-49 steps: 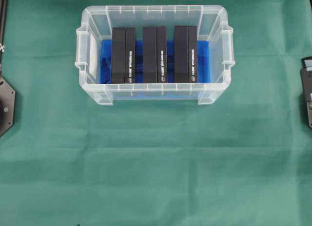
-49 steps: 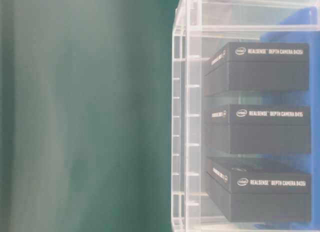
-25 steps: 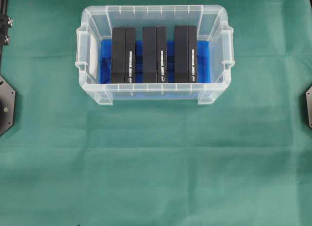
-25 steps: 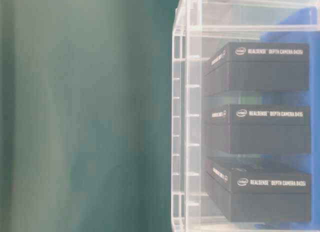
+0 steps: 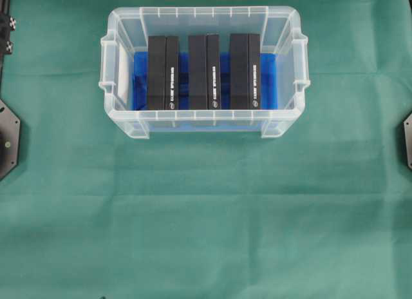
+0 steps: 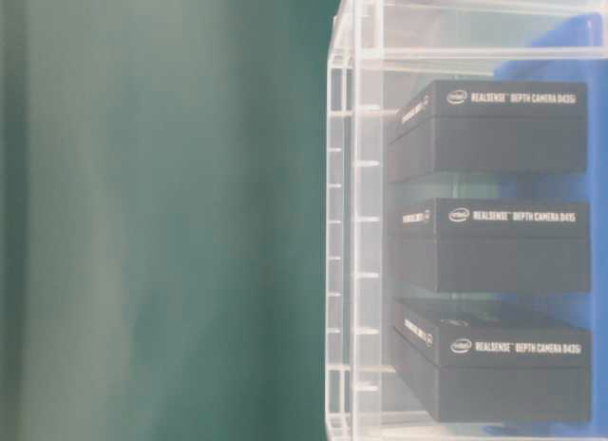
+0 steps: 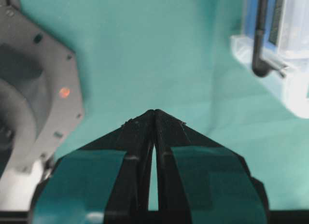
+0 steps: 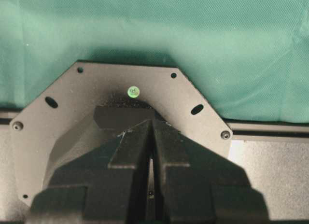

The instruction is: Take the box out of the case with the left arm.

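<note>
While three black rectangular boxes (image 5: 163, 72) stand in the clear plastic case (image 5: 204, 122), both arms stay outside it. The left gripper (image 7: 154, 119) and right gripper (image 8: 150, 126) are pressed together, empty.

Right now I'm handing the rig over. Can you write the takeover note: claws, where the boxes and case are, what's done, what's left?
Left claw: shut, empty, over the green cloth, with the case corner at upper right of its wrist view.
Right claw: shut, empty, above its own base plate.
Case: on the cloth, with three black boxes standing side by side on its blue lining.
Done: nothing removed.
Left: open the left claw, reach in, lift one box out.
</note>
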You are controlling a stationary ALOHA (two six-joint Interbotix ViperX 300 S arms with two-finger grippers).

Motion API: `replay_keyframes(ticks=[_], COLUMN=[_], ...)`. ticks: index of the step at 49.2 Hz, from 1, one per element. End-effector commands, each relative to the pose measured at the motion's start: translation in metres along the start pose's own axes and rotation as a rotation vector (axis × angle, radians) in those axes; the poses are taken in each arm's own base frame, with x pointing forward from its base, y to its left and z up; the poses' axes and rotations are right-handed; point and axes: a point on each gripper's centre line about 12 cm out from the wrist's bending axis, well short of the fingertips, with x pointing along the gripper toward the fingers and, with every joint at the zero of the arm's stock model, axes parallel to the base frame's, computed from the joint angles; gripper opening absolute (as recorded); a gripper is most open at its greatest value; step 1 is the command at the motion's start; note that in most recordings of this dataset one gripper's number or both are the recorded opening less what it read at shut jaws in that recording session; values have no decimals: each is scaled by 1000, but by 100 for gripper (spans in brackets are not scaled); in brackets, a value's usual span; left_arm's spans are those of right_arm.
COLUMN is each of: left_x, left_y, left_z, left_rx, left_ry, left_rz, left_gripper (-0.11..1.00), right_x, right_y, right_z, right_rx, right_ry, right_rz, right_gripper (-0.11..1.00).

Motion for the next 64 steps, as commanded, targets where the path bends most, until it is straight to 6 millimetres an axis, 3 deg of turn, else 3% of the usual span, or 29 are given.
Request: replay_keyframes(ticks=[1, 8, 23, 37, 44, 50, 60, 64], left_x=[-7, -13, -4, -1, -1, 2, 3, 3], left_y=[-7, -9, 6, 0, 2, 2, 2, 2], left_z=[9, 3, -2, 1, 0, -1, -1, -1], left_rx=[1, 79, 43, 43, 40, 40, 42, 40], left_ry=[-61, -74, 49, 55, 62, 76, 80, 81], left_rz=[-83, -169, 65, 74, 84, 99, 104, 105], left_gripper=[1, 1, 1, 1, 8, 29, 85, 98], right_x=[-7, -7, -7, -7, -7, -7, -7, -7], right_y=[0, 0, 0, 0, 0, 0, 0, 0], right_z=[4, 4, 4, 4, 4, 4, 4, 4], right_rx=[3, 3, 3, 4, 3, 3, 3, 3], right_ry=[-18, -18, -18, -20, -18, -18, -18, -18], right_rz=[3, 3, 3, 3, 3, 3, 3, 3], right_gripper=[1, 1, 1, 1, 1, 1, 1, 1])
